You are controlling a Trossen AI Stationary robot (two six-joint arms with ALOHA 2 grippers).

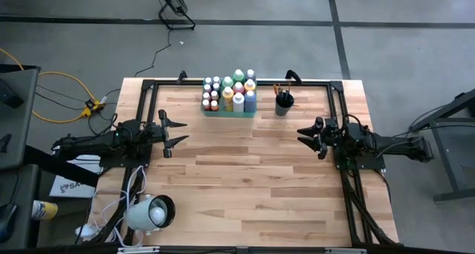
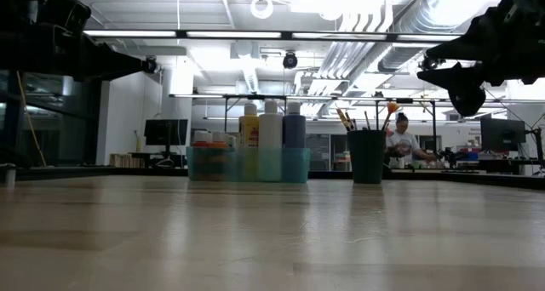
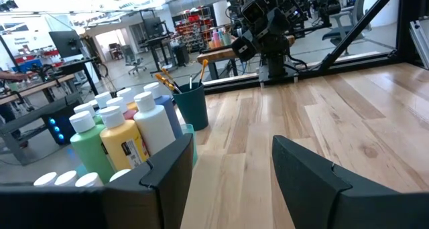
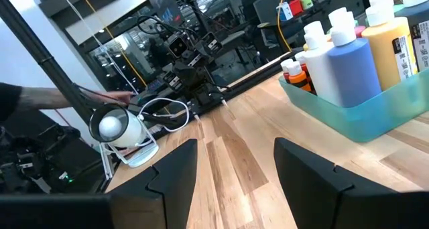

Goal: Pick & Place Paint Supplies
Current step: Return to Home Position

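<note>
Pretty tidy scene from where I'm standing: the pale wood tabletop [image 1: 245, 180] is mostly bare planks, and the paint supplies are bunched at the far edge. The paint bottles [image 1: 228, 92] stand upright, packed together inside the see-through green tray [image 1: 230, 114]. The dark cup [image 1: 283, 105] sits just beside it on the right arm's side, with the paintbrushes [image 1: 280, 90] poking out of the top. The left pincer [image 1: 178, 131] hangs over the left side of the tabletop with its fingers apart and nothing between them. The right pincer [image 1: 304, 136] mirrors it on the other side, also spread and empty, and both are well apart from the tray. That leaves a wide open stretch of wood between the arms and toward the near edge. A black frame [image 1: 237, 81] runs along the far edge and sides, and a white lamp [image 1: 151, 212] sits at the near left corner. Around it is grey floor [image 1: 415, 31], a yellow cable [image 1: 63, 79] off to the left, and a person [image 2: 400, 145] way back in the workshop.
</note>
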